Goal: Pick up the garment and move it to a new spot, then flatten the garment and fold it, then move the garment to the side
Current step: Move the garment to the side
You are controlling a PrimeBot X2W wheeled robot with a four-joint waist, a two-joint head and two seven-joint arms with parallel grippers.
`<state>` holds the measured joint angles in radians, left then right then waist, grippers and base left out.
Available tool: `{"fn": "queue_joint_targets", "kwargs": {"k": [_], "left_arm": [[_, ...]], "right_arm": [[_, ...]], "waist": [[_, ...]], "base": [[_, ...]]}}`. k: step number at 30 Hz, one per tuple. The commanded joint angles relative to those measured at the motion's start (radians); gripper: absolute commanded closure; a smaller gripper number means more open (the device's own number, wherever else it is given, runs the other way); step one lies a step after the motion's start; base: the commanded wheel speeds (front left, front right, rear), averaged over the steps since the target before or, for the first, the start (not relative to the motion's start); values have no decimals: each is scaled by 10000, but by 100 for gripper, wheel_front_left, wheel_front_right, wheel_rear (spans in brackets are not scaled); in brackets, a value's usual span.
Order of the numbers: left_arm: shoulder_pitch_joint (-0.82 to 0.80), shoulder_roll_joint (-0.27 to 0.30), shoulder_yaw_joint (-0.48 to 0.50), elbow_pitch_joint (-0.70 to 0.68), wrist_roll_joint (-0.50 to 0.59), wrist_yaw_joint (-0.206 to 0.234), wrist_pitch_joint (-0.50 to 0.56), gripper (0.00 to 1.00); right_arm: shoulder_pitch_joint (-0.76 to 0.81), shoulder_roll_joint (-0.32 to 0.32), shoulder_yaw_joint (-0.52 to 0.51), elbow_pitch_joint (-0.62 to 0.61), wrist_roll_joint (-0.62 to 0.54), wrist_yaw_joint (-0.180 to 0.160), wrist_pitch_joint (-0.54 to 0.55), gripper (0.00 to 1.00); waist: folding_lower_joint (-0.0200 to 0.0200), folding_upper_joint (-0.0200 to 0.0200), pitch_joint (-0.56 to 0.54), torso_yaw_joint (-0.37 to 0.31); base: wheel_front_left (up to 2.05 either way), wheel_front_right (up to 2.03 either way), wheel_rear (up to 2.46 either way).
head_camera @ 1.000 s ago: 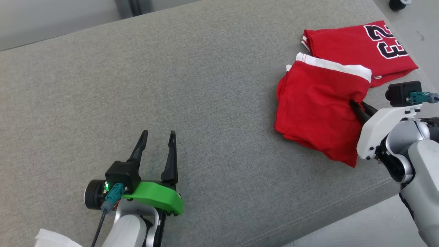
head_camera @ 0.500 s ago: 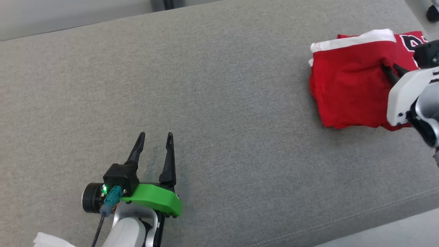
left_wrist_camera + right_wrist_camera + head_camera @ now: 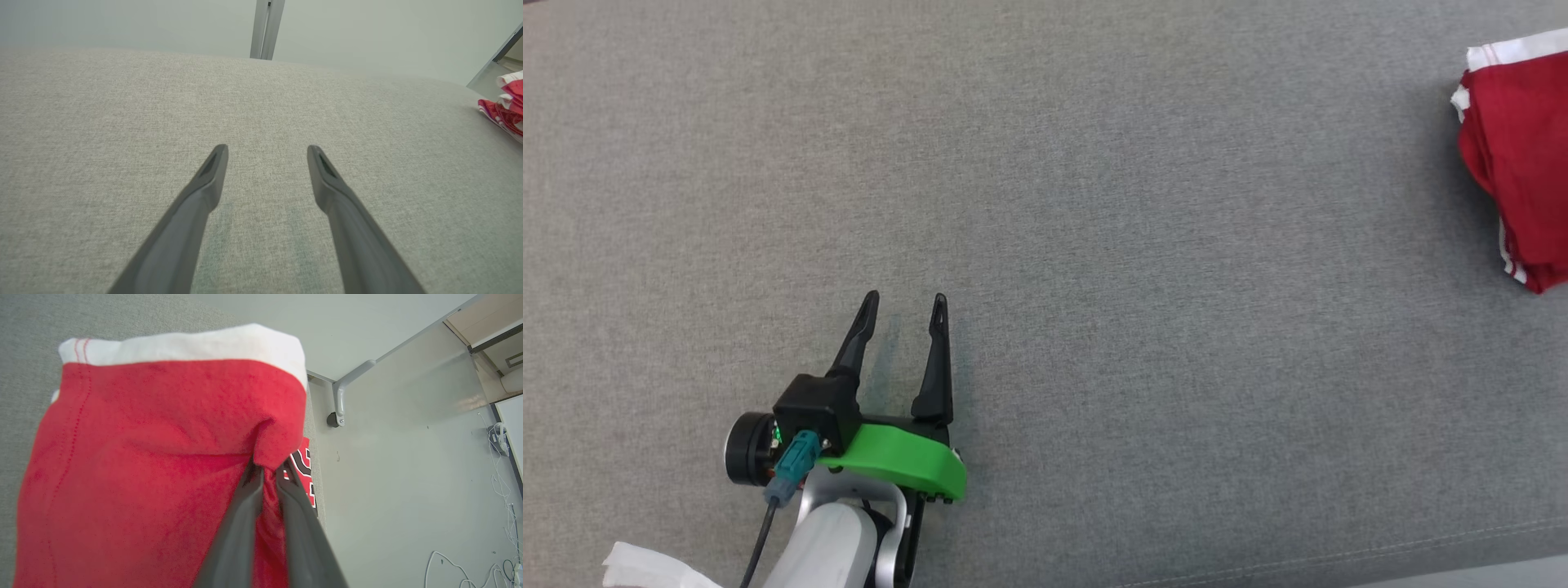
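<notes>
The garment is a folded red piece with a white band, lying at the far right edge of the grey cushion in the head view. In the right wrist view my right gripper is shut on a pinched fold of the garment, whose white band runs along the top; a black printed number shows behind the fingers. My left gripper stands open over bare fabric at the lower left, far from the garment. In the left wrist view its fingers are spread apart and the garment shows at the far right.
The grey cushion spreads wide between the left gripper and the garment. A white scrap lies at the lower left corner. Beyond the cushion's edge is pale floor with a caster leg and cables.
The head camera has swung left, so the cushion has shifted right in the picture. The right gripper, still shut on the garment, has carried it toward the cushion's far right. The left gripper stays open.
</notes>
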<state>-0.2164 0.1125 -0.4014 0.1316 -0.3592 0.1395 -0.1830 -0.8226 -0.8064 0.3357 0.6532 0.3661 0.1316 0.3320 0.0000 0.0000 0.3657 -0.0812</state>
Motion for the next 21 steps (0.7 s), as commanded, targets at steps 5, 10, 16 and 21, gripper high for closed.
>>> {"fn": "queue_joint_targets", "kwargs": {"k": [5,10,16,21], "left_arm": [[-255,155,-13,-103,106,32,6,0],[-278,239,7,-158,122,96,39,0],[-275,284,-28,-179,113,134,75,0],[-288,298,-66,-160,77,152,89,0]], "right_arm": [[-395,41,-115,1006,-330,-20,-612,100],[-668,341,-555,1959,-685,-20,-886,100],[-818,806,-1499,2656,-1718,-22,-1417,0],[-847,1149,-2172,2878,-2478,-22,-1914,0]], "waist": [[0,0,628,420],[0,0,776,398],[0,0,775,246],[0,0,614,76]], "base": [[0,0,0],[0,0,0],[0,0,0],[0,0,0]]}}
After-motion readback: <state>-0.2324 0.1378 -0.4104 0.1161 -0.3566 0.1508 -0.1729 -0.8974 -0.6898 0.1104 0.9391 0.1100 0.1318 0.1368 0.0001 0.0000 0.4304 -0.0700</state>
